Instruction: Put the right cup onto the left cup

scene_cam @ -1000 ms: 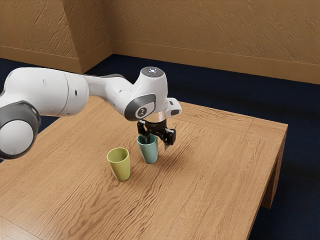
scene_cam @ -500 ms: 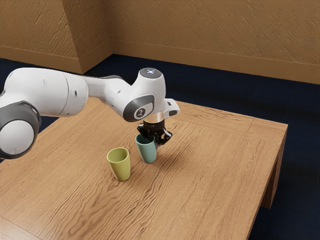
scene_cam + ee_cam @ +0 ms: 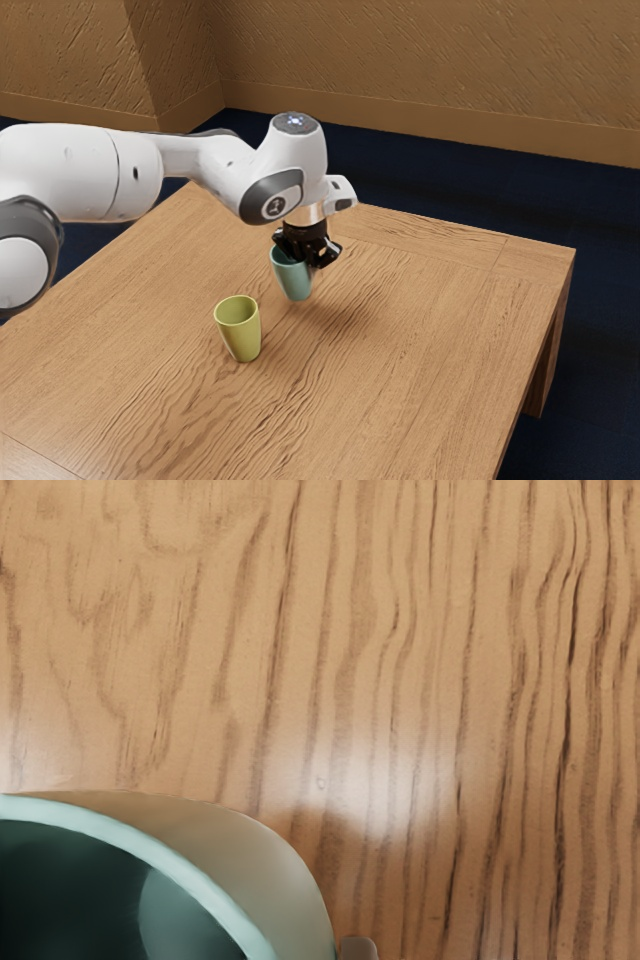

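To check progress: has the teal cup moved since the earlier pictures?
Yes: the teal cup has gone up, judged against the unmoved yellow-green cup.

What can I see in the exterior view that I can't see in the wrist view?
Exterior view: the yellow-green cup, the white robot arm, the brown wall and the dark blue floor.
Wrist view: a pale shine on the wood, and a close peek down into the teal cup.
Both: the teal cup and the wooden table.
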### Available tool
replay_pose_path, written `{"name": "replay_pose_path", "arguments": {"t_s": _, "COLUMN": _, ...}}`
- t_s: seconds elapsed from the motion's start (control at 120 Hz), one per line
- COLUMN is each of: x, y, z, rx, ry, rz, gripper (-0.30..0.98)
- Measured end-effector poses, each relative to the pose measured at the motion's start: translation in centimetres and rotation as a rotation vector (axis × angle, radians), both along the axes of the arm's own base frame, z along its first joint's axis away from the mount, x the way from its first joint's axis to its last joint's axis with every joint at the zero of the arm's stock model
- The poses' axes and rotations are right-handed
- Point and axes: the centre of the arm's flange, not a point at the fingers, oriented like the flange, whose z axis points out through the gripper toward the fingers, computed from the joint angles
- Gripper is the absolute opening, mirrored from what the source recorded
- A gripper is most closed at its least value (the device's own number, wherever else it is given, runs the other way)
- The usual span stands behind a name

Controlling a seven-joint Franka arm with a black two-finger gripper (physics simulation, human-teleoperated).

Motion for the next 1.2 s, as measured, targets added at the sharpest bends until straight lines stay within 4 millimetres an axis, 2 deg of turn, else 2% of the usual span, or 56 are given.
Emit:
{"name": "replay_pose_path", "arguments": {"t_s": 0.075, "x": -0.6, "y": -0.1, "z": 2.3, "rx": 0.006, "ry": -0.012, "rz": 0.002, "gripper": -0.09}}
{"name": "replay_pose_path", "arguments": {"t_s": 0.242, "x": -3.4, "y": -0.2, "z": 7.7, "rx": 0.024, "ry": -0.031, "rz": 0.007, "gripper": -0.09}}
{"name": "replay_pose_path", "arguments": {"t_s": 0.408, "x": -7.0, "y": -0.2, "z": 9.8, "rx": 0.029, "ry": -0.01, "rz": 0.021, "gripper": -0.09}}
{"name": "replay_pose_path", "arguments": {"t_s": 0.567, "x": -9.1, "y": 0.1, "z": 10.2, "rx": 0.037, "ry": 0.013, "rz": 0.039, "gripper": -0.09}}
{"name": "replay_pose_path", "arguments": {"t_s": 0.817, "x": -11.7, "y": 0.4, "z": 8.9, "rx": 0.037, "ry": 0.055, "rz": 0.074, "gripper": -0.09}}
{"name": "replay_pose_path", "arguments": {"t_s": 1.2, "x": -12.6, "y": 0.7, "z": 7.8, "rx": 0.028, "ry": 0.074, "rz": 0.112, "gripper": -0.09}}
